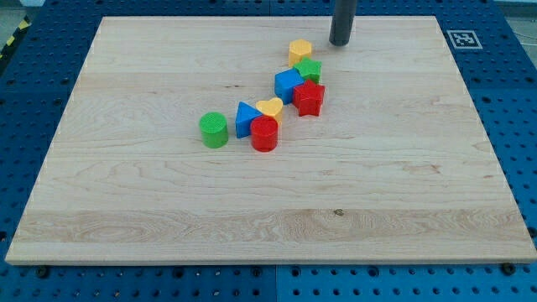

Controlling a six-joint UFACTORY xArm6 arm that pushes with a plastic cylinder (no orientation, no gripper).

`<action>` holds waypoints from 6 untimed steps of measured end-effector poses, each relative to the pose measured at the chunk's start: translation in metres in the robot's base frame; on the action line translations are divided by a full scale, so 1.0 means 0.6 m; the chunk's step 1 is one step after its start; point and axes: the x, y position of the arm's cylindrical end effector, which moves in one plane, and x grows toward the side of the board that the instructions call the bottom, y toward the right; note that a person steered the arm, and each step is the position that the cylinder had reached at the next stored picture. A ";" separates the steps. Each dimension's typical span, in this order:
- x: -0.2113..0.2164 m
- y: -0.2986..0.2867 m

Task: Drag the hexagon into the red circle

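The yellow hexagon block (299, 52) lies near the view's top centre. The red circle block (264, 133) lies lower and to the left, near the board's middle. My tip (340, 43) stands just right of the hexagon and slightly above it in the view, a small gap apart. Between hexagon and red circle lies a diagonal chain of blocks: a green block (310, 70), a blue block (289, 85), a red star-like block (309, 98), a yellow heart (270, 107) and a blue triangle (246, 118).
A green cylinder (214, 129) sits left of the blue triangle. The wooden board (126, 210) rests on a blue perforated table. A fiducial marker (462, 39) is at the board's top right corner.
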 end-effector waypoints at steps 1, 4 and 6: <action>0.024 -0.021; -0.013 -0.149; -0.004 -0.153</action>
